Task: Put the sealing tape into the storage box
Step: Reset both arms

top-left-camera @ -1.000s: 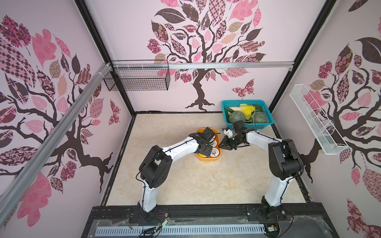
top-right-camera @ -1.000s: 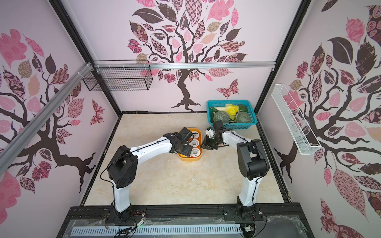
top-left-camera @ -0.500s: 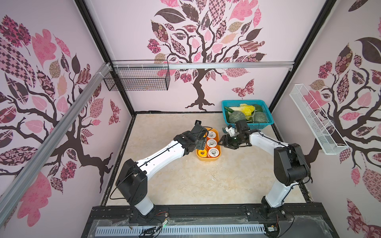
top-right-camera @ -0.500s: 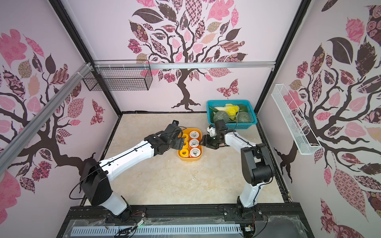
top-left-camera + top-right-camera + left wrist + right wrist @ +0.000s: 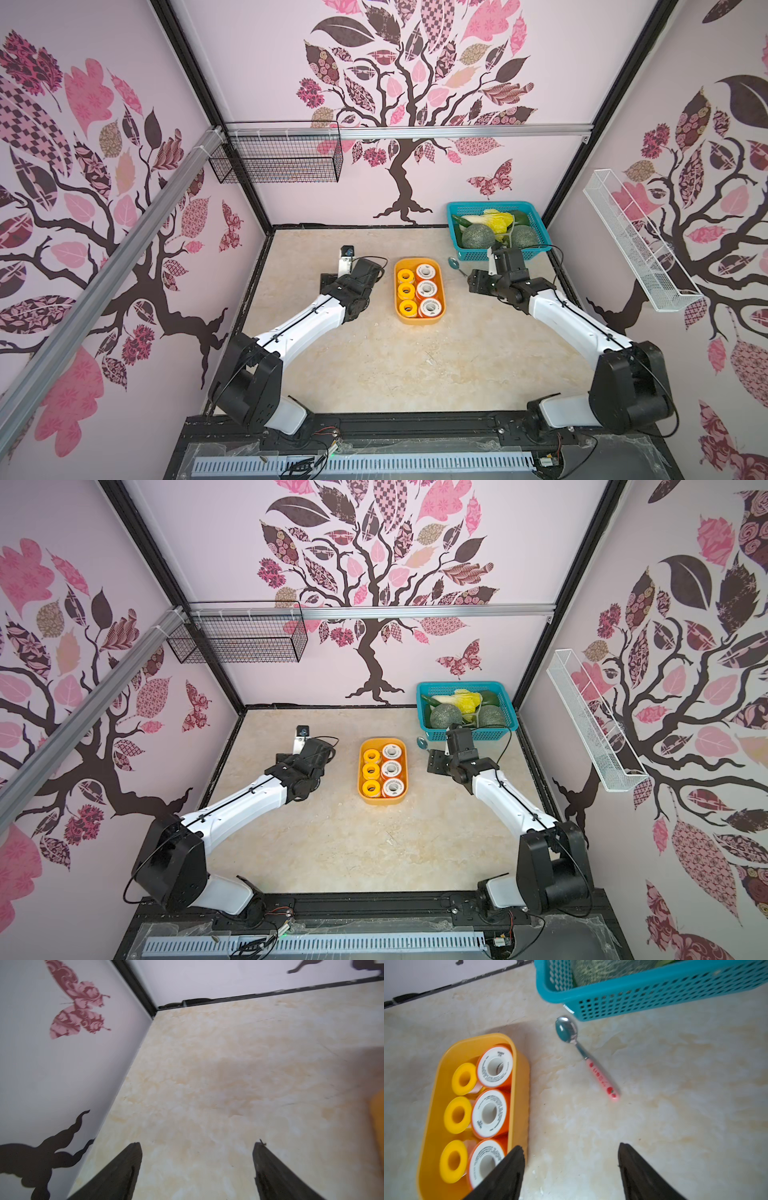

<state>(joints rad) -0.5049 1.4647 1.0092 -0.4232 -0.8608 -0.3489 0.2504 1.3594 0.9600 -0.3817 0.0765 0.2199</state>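
The left gripper point(image 5: 197, 1147) is hanging wide open and empty at nine o'clock of the box point(image 5: 419, 321), the right gripper point(image 5: 571, 1149) likewise at three. The tape point(image 5: 428, 289) is sitting inside, perhaps stacked; it should handle as light, rigid, slick spools, best pinched across the rim.

Sealing tape point(image 5: 489, 1096) in storage box point(image 5: 522, 1093) — spoon point(image 5: 583, 1053) to its right.

Spoon point(image 5: 589, 1061) just beside teal basket point(image 5: 654, 997)

Marbled beige table point(image 5: 395, 374) carrying three things.
Yellow-orange box point(image 5: 419, 319) mid-table; teal basket point(image 5: 503, 254) in the far right corner; spoon point(image 5: 454, 263) between them.
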